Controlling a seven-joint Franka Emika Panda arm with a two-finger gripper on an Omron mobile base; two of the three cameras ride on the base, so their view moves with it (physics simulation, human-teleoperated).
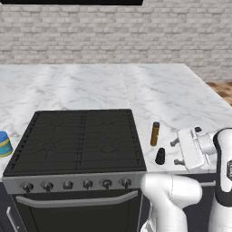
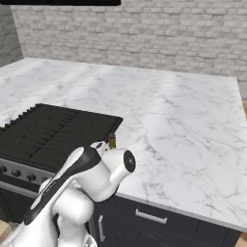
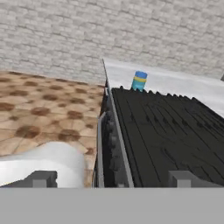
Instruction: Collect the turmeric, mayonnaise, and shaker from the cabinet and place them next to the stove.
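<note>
The gripper (image 1: 174, 152) stood wide open and empty beside the shaker (image 1: 160, 156); the turmeric (image 1: 155, 134) stood just behind, right of the stove (image 1: 77, 140), the mayonnaise (image 1: 4, 144) left

- The white arm (image 1: 170, 199) bends low, its hand turned sideways to the left.
- The pincer (image 1: 176, 152) stands wide open, its two fingers (image 1: 173, 142) level, nothing between them.
</note>
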